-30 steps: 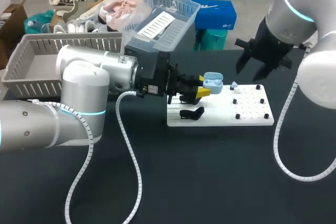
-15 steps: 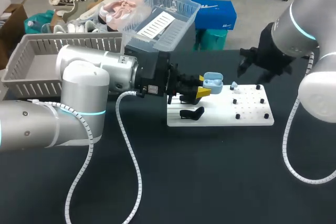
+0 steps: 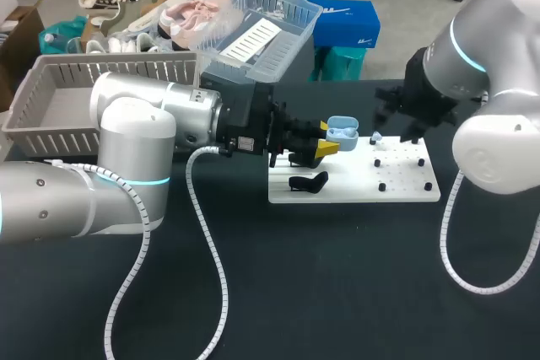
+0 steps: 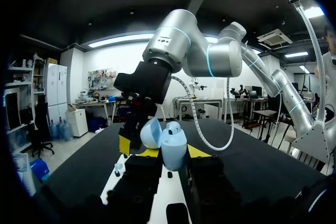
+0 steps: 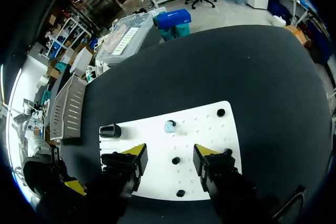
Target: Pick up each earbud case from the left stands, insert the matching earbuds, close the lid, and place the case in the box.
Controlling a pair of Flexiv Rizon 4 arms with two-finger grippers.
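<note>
**Blue case (image 4: 173, 150), open, awaiting earbud (image 5: 169, 126)**

Plastic case: probably light, smooth, rigid. The lid (image 4: 149, 132) is likely delicate, so grip the base sides. Held over the white board (image 5: 210, 129) on the counter (image 3: 337, 276), clamped in left hand (image 3: 326, 138). Earbud: tiny, slippery, on the board. Right hand (image 5: 169, 153): fingers well apart, empty, hanging above it.

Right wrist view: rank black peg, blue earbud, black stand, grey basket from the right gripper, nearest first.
1. black peg: under the right gripper, between its fingers.
2. blue earbud: just ahead, on the white board.
3. black stand: board's corner, off to one side.
4. grey basket: past the board.
</note>
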